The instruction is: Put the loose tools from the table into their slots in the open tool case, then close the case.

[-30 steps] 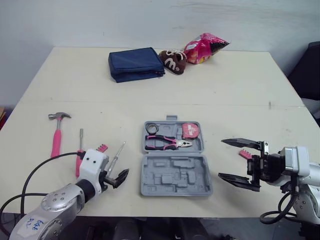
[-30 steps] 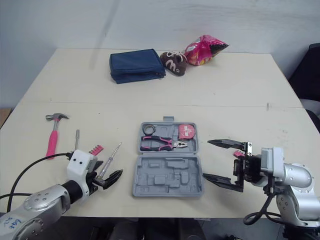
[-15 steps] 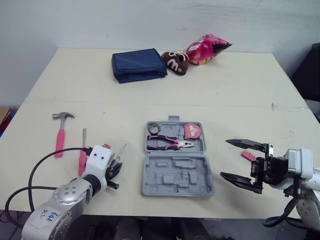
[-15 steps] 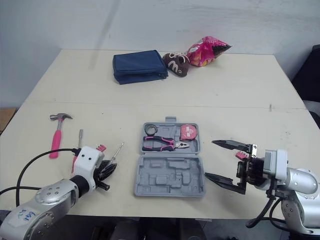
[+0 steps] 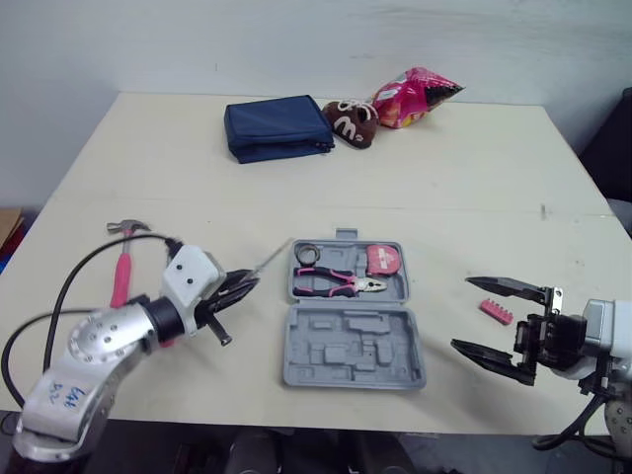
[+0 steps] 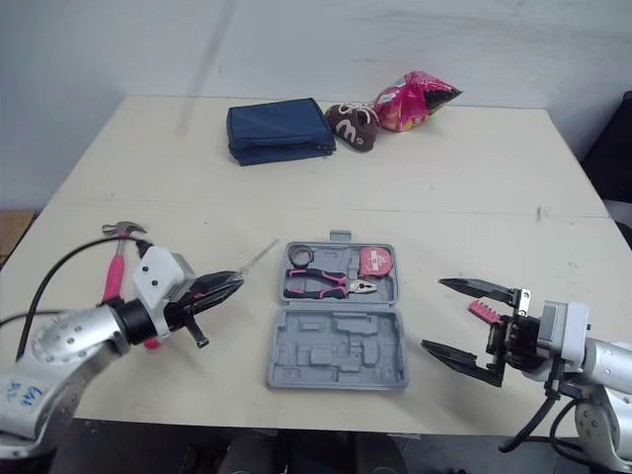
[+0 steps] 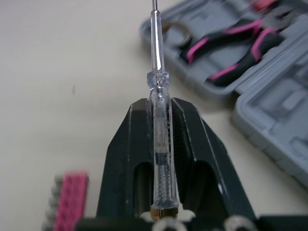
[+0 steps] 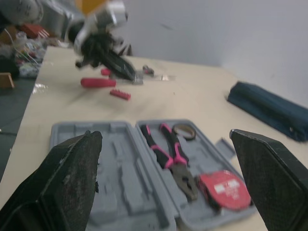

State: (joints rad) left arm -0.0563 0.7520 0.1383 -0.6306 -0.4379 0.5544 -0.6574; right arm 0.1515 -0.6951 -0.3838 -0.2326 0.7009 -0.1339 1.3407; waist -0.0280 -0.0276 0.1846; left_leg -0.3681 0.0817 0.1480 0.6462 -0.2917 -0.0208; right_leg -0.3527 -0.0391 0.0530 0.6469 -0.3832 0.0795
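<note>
The grey tool case (image 5: pixel 351 348) lies open at the table's front middle, with pink pliers (image 5: pixel 336 283), a pink tape measure (image 5: pixel 383 260) and a small ring (image 5: pixel 304 254) in its far half. My left gripper (image 5: pixel 247 285) is shut on a clear-handled screwdriver (image 7: pixel 157 96), held above the table just left of the case, its tip (image 5: pixel 279 253) pointing at the case's far left corner. A pink-handled hammer (image 5: pixel 122 269) lies further left. My right gripper (image 5: pixel 462 313) stands open to the right of the case, with a pink bit holder (image 5: pixel 497 311) lying just behind it.
A navy pouch (image 5: pixel 277 126), a brown soft item (image 5: pixel 351 119) and a pink snack bag (image 5: pixel 416 94) lie at the table's far side. A second pink bit holder (image 7: pixel 70 207) and a pink-handled driver (image 8: pixel 98 82) lie on the table near my left arm.
My left gripper went from open to shut on the clear screwdriver, lifted it off the table and carried it towards the case. The right gripper stayed open and about where it was.
</note>
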